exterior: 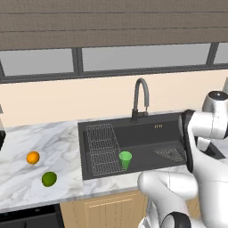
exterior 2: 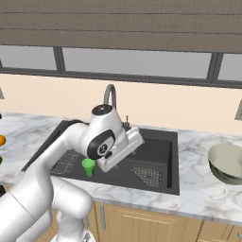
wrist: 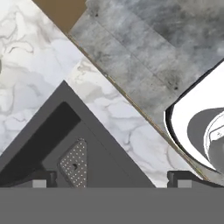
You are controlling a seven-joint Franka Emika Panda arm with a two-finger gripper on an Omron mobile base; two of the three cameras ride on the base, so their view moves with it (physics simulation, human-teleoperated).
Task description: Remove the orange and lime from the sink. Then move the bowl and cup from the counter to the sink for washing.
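Cup (exterior: 125,159) stands upright in sink (exterior: 142,133), beside the wire rack (exterior: 101,149). Gripper (wrist: 111,178) fully open, holding nothing. Orange (exterior: 33,157) and lime (exterior: 49,179) rest on counter (exterior: 26,173), near its front edge.

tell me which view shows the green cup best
The left base view: the cup stands upright in the sink beside the wire rack, fully visible. In the right base view the arm partly hides it.

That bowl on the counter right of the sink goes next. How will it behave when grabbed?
The bowl is wide and shallow with a thin rim, so it probably suits a pinch on the rim. It looks rigid, maybe ceramic, so likely heavy for its size and inclined to tilt from a one-sided grip. Its smooth surface may slip.
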